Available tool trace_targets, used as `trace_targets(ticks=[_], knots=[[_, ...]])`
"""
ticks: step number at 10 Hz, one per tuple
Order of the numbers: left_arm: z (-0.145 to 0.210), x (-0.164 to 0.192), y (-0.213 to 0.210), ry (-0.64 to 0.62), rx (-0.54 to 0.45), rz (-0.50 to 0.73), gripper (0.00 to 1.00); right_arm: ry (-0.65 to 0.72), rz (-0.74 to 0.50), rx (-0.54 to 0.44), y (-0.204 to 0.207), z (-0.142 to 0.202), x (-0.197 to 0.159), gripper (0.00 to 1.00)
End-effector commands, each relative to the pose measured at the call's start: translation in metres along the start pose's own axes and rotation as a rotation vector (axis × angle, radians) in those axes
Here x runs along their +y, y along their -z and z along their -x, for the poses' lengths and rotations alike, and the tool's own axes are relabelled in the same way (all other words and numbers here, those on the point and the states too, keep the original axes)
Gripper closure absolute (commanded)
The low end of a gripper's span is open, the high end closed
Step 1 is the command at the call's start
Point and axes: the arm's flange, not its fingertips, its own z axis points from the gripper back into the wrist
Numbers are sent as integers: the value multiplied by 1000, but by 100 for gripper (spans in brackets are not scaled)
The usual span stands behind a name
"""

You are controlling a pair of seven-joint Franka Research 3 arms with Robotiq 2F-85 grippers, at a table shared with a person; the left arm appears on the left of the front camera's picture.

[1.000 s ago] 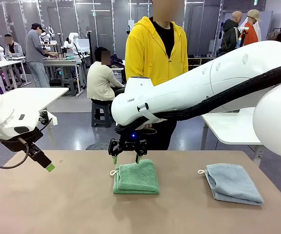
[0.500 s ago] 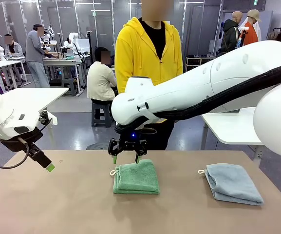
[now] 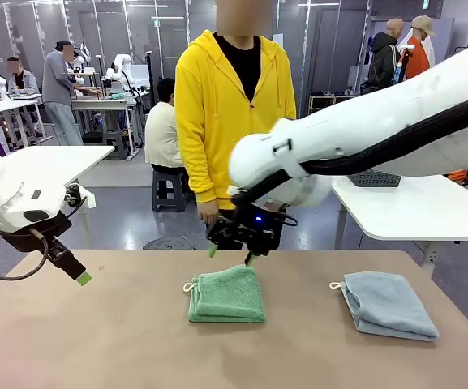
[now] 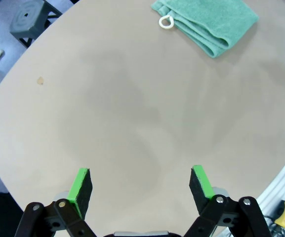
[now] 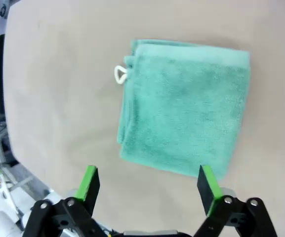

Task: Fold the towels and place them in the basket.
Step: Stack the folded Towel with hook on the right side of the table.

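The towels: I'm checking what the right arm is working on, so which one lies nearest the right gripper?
The green towel at the table's middle; the right gripper hovers open just above its far edge. The blue-grey towel lies off to the right.

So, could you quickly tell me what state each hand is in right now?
Left hand: open, empty, over bare table.
Right hand: open, empty, above the folded green towel.

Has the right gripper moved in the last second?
Yes. The right gripper, open, has lifted and shifted toward the robot's right, still above the green towel, which stayed put.
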Motion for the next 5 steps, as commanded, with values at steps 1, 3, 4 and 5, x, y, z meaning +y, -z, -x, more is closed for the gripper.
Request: trace_targets(ticks=[1, 3, 4, 5], knots=[[-1, -2, -2, -6, 15, 0, 0, 24, -190, -67, 4, 24, -50, 0], [-1, -2, -2, -6, 15, 0, 0, 71, -258, -93, 16, 22, -89, 0], [-1, -2, -2, -6, 15, 0, 0, 86, -285, -108, 24, 22, -102, 0], [-1, -2, -2, -6, 15, 0, 0, 68, -297, -128, 32, 22, -113, 0]])
